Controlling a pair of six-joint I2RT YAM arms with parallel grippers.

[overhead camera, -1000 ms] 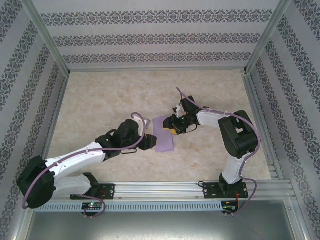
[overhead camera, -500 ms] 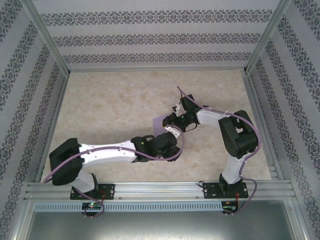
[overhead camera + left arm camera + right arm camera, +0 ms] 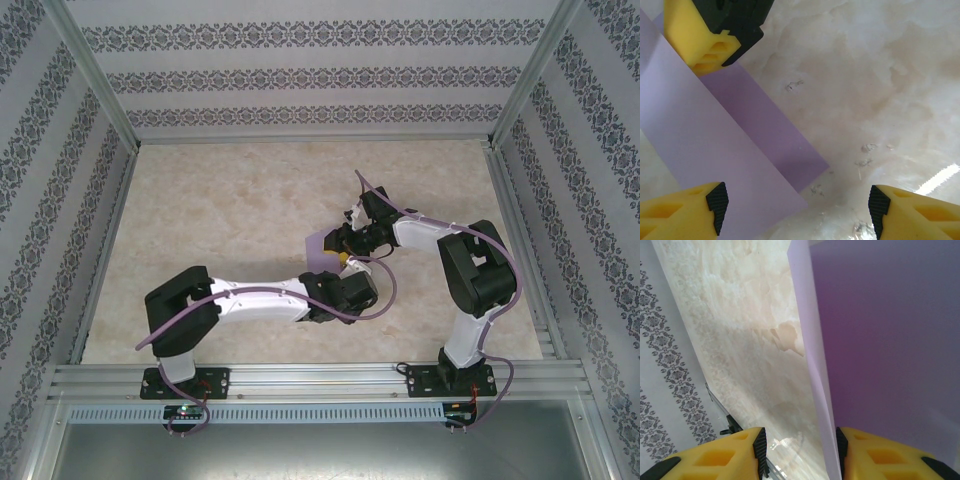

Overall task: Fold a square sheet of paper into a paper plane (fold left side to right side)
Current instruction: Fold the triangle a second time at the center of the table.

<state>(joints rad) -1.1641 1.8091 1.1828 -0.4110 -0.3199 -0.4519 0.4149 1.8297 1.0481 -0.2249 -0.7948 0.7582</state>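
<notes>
Heads up: your left pincer (image 3: 797, 205) is wide open and empty with the paper (image 3: 715, 135) under one of its fingers, the right pincer (image 3: 800, 452) just ahead is half open with a finger on it, so a sloppy pinch could drag it and fold it crooked.

L gripper (image 3: 797, 207) swung from paper sheet's (image 3: 320, 245) 9 o'clock edge to its 6 o'clock end, jaws now wider apart. L arm elbow shifted toward 3 o'clock, wrist and gripper now covering near end of sheet.
</notes>
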